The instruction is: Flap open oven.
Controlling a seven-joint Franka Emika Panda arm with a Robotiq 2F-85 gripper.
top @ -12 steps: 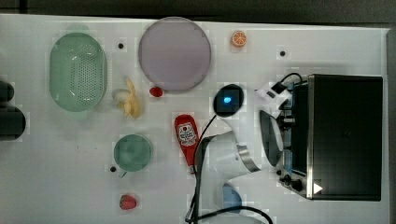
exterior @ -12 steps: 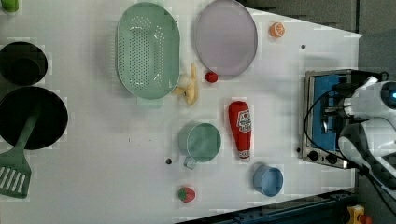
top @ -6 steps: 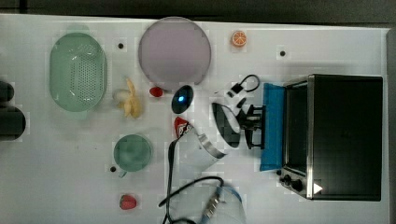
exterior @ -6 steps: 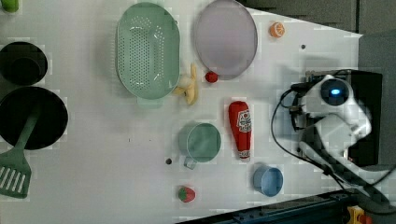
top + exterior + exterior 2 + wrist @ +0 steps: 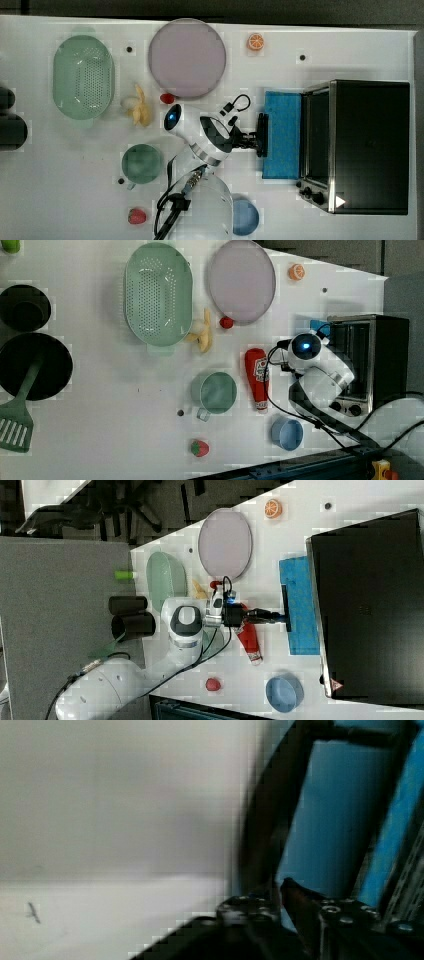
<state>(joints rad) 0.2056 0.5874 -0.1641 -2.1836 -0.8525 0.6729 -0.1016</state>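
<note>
Gripper (image 5: 256, 140) clamped on the dark bar handle (image 5: 262, 135) of the oven (image 5: 370, 145), whose blue glass door (image 5: 282, 134) lies folded flat before the oven's mouth. You'd best ease off gently, straight away from the oven.

We see the oven (image 5: 367, 145) with its blue door (image 5: 282, 134) flapped flat onto the white table (image 5: 350, 55), blocking the ground before the cavity. The gripper (image 5: 254, 140) is clamped on the door's handle (image 5: 262, 135). Beside the door, a blue bowl (image 5: 245, 215) narrows one side; toward the orange slice (image 5: 255, 41) we find bare table.
</note>
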